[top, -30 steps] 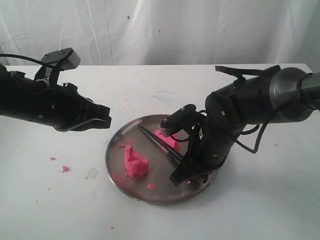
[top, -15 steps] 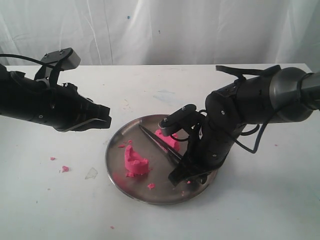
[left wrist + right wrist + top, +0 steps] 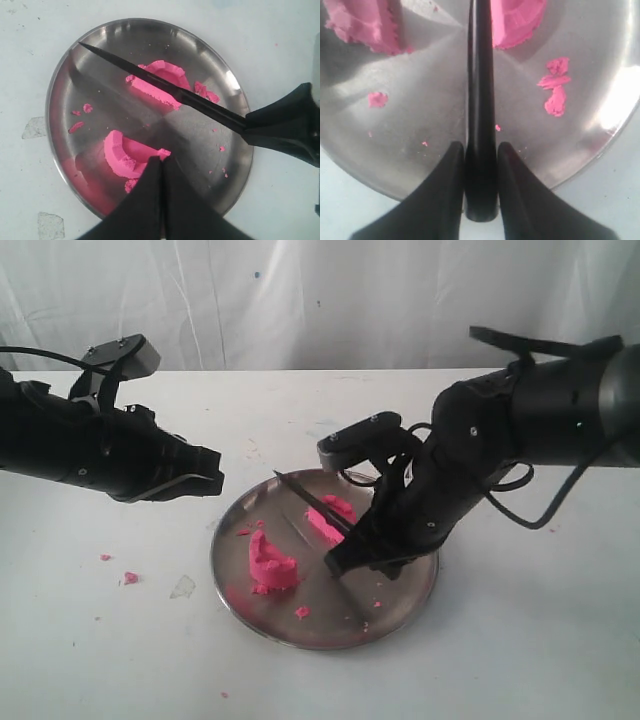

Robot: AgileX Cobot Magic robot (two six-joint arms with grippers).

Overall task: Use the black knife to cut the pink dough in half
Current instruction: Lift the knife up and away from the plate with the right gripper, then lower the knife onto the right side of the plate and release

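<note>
I see the pink dough (image 3: 270, 565) lying in two chunky halves on the steel plate (image 3: 400, 615). One half sits toward the left of the plate and the other half (image 3: 332, 520) toward the far middle, with bare metal between them. The black knife (image 3: 300, 497) runs slantwise over the plate. Its blade passes along the cut face of the farther half, and its point aims at the far-left rim. I cannot tell whether the edge touches the dough. My right tool (image 3: 340, 562) is clamped on the knife's handle; in the right wrist view its jaws press the handle from either side. My left tool (image 3: 205, 478) hangs over the table (image 3: 520, 660) just left of the plate and holds nothing. In the left wrist view its jaws are pressed together to a thin seam. Small pink crumbs (image 3: 130, 578) dot the plate and the table to the left.
</note>
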